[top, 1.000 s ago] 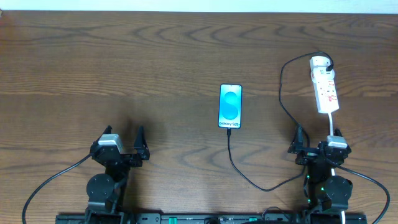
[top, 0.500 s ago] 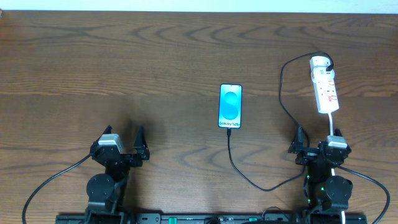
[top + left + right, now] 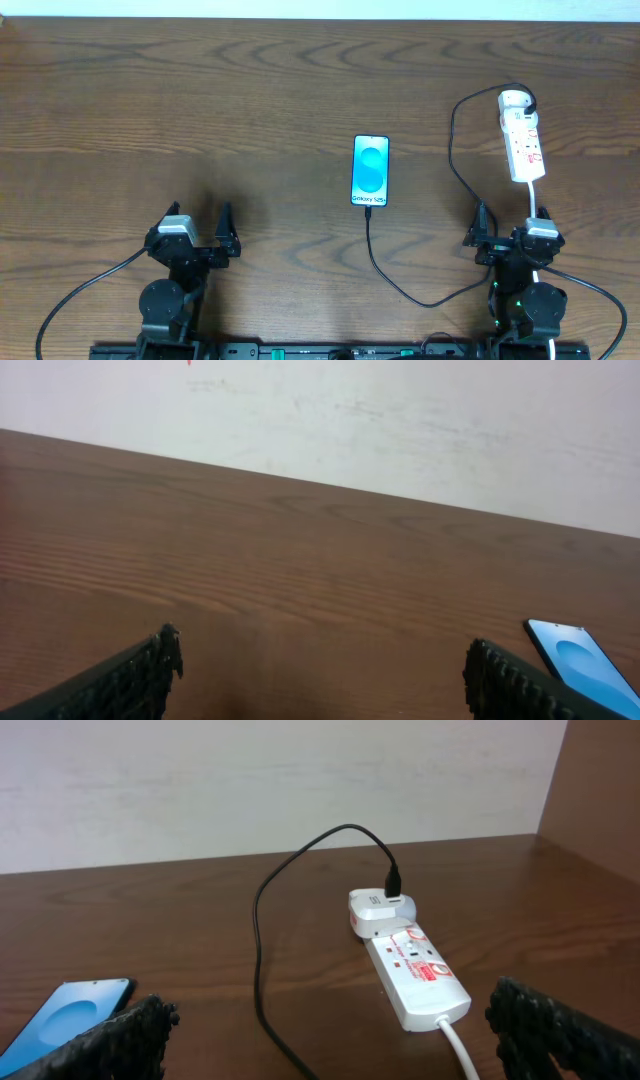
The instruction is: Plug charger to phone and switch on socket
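Broadly, the brown wood-grain tabletop [image 3: 200, 100] fills the overhead view, with a pale wall along its far edge. The two arms sit at the near edge, well apart. The left gripper [image 3: 199, 216] hovers over bare wood with its jaws spread wide and nothing between them; its wrist view shows both dark fingers [image 3: 130, 675] at the frame's lower corners. The right gripper [image 3: 511, 218] is likewise released and empty, just short of the socket's near end.

The socket [image 3: 524, 145] lies flat on the right side of the tabletop, running away from the robot, with its round white end farthest and its white cord leading back toward the right arm (whether its red-marked switches are on cannot be told). The phone [image 3: 370, 171] lies face up near the middle, screen lit light blue. The charger [image 3: 385, 270] runs from the phone's near short edge, loops toward the right arm, then climbs left of the socket and arcs into its round end; the tip meets the phone's edge, though how firmly cannot be told.
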